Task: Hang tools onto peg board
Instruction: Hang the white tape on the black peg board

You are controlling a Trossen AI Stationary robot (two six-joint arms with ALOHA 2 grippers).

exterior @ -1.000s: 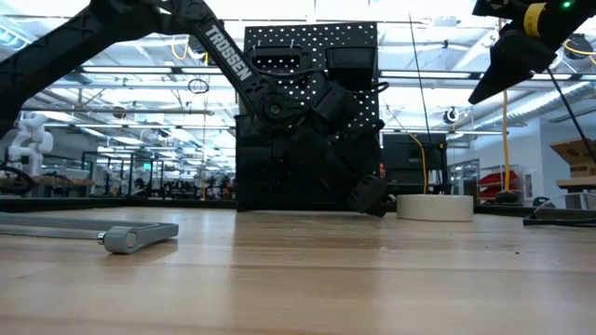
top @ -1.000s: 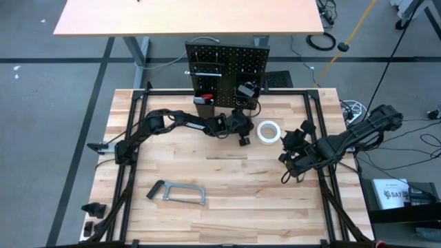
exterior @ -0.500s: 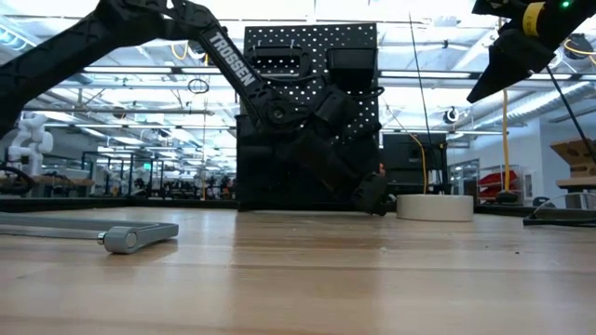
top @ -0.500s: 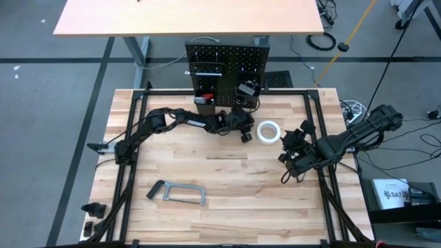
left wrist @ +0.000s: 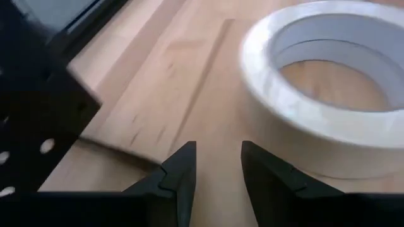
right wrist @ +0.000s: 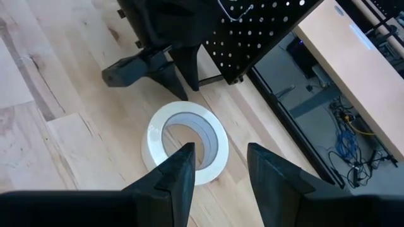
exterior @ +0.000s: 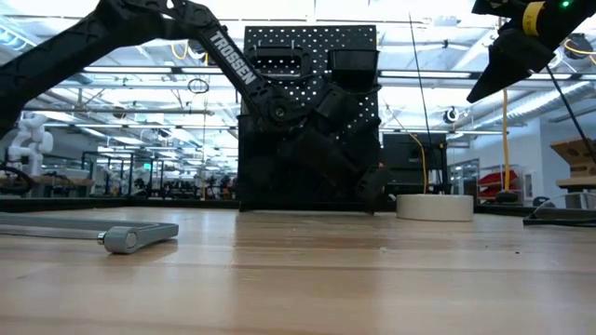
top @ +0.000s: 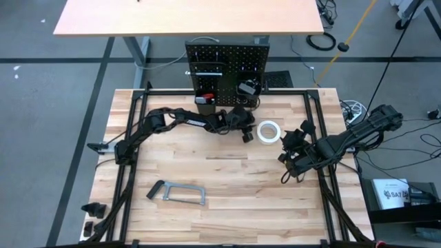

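Note:
The white tape roll (top: 268, 131) (left wrist: 284, 107) (right wrist: 151, 140) lies flat on the table in front of the peg board (top: 226, 69) (exterior: 307, 56). My left gripper (top: 245, 136) (left wrist: 214, 148) is low beside the roll, near the board's foot (left wrist: 38, 113). It is open, with only bare wood between its fingers. My right gripper (top: 291, 143) (right wrist: 218, 148) (exterior: 477, 93) hangs open well above the table on the roll's right, pointing down toward it. A red-handled tool (top: 204, 98) sits in a bin on the board. A grey hacksaw lies flat near the front left.
A silver bar (top: 203, 71) and a dark tool (top: 247, 88) hang on the peg board. Black frame rails (top: 313, 110) run along the table's sides. Bare wood (top: 227, 165) lies between the roll and the hacksaw. A second table (top: 186, 17) stands beyond the board.
My left gripper has rolled a little about its own pointing line and edged toward the peg board's foot, staying low beside the tape roll. Its finger gap looks the same. The roll and the hacksaw have not moved.

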